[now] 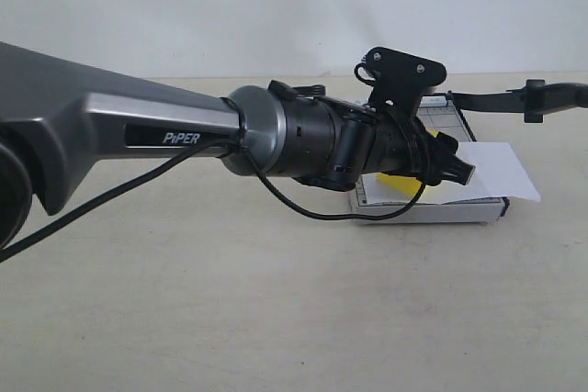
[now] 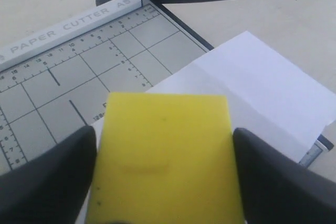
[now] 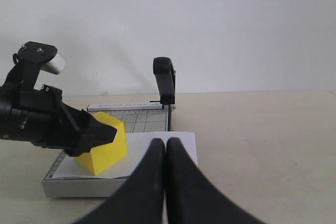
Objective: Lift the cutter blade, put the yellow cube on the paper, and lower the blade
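The cutter blade (image 3: 165, 80) stands raised over the far right corner of the grey trimmer board (image 3: 84, 186), its handle up. In the exterior view the cutter blade (image 1: 501, 98) juts out to the right. The paper (image 1: 501, 172) lies on the board and overhangs its right edge. The yellow cube (image 3: 107, 153) rests on the left part of the paper. My left gripper (image 2: 164, 135) has a finger against each side of the yellow cube (image 2: 165, 156). My right gripper (image 3: 165, 141) hovers in front of the board, shut and empty.
The board sits on a beige tabletop (image 1: 276, 300) with a white wall behind. My left arm (image 1: 184, 126) stretches in from the left, and its loose black cable (image 1: 312, 211) sags beside the board's left end.
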{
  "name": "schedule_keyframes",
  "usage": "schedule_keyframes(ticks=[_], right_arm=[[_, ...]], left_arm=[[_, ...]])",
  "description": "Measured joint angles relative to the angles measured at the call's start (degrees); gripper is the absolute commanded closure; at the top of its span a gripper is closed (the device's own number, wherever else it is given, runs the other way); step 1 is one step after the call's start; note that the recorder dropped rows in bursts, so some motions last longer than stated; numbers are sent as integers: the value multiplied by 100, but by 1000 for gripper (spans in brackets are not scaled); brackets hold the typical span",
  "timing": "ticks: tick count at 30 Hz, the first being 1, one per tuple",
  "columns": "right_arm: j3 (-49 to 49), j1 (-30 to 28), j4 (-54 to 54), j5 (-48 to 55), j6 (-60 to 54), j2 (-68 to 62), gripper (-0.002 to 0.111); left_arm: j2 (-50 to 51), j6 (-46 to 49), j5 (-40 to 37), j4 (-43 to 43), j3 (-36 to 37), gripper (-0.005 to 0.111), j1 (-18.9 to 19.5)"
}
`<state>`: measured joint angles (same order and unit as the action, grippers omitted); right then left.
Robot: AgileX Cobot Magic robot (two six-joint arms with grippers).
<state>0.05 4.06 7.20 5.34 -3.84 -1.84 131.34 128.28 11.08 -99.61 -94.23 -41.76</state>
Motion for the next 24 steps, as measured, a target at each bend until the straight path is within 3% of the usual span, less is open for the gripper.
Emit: schedule_keyframes(ticks=[7, 11, 15, 18, 21, 24], right_arm=[[0, 0, 0, 0, 0, 0, 108], [0, 0, 0, 0, 0, 0, 108], [0, 0, 0, 0, 0, 0, 108], [0, 0, 0, 0, 0, 0, 108], [0, 0, 0, 0, 0, 0, 108], [0, 0, 0, 0, 0, 0, 108]], left_arm=[[-754, 222, 59, 0, 15, 42, 0], [-1828, 812, 939, 0, 512, 67, 0], [-3134, 888, 1773, 0, 1824, 86, 0], [-4204, 361, 1727, 0, 3119, 95, 0], [-4952, 27, 1508, -12, 3891, 102, 0], [-5633, -213, 1211, -12, 4575, 102, 0]])
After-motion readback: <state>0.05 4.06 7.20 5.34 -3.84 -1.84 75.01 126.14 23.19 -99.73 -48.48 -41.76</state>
